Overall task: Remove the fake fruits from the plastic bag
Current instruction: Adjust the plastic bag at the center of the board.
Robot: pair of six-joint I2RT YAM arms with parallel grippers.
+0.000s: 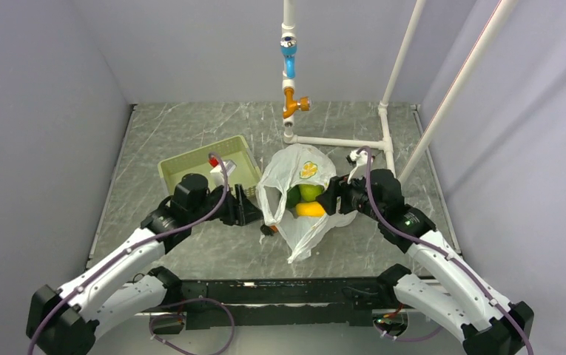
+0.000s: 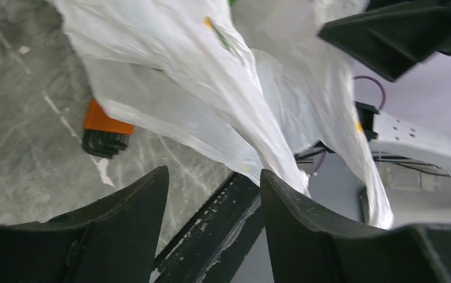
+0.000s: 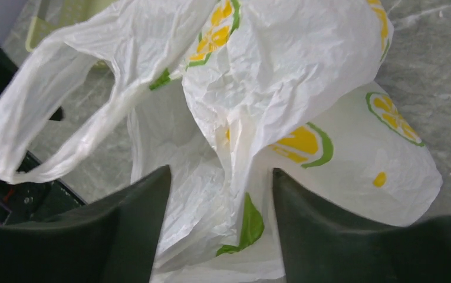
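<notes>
The left gripper point(image 2: 214, 174) is spread. Its fingers point(image 2: 122, 224) point at the left flank of the bag point(image 2: 211, 88), and the bag's lower edge comes down to the tip of the right-hand finger without being pinched. In the top view this gripper point(image 1: 248, 207) sits just beside the bag's left loop handle.

The right gripper point(image 3: 221, 174) is also spread. A bunched fold of the bag point(image 3: 282, 76) fills the gap between its fingers point(image 3: 329, 230); whether they press on it cannot be told. From above, the right gripper point(image 1: 333, 200) is against the bag's right side, so the bag point(image 1: 298, 166) lies between the two.

The bag is thin, crinkled, translucent white film printed with yellow-orange citrus slices and green leaves. It rests on the grey marbled bench point(image 1: 191, 126), its long axis running from the back toward the near edge. A tapered end points at the near edge and the mouth gapes upward at the middle.

Through that mouth the fruits point(image 1: 305, 200) show inside the bag. A light green fruit point(image 1: 311, 191) lies beside a darker green one point(image 1: 293, 196), and a yellow mango point(image 1: 311, 210) lies crosswise just in front of them.

An orange-and-black brush point(image 2: 102, 132) lies on the bench, partly under the bag's left edge. A pale green basket point(image 1: 191, 159) stands to the left, behind the left arm.
</notes>
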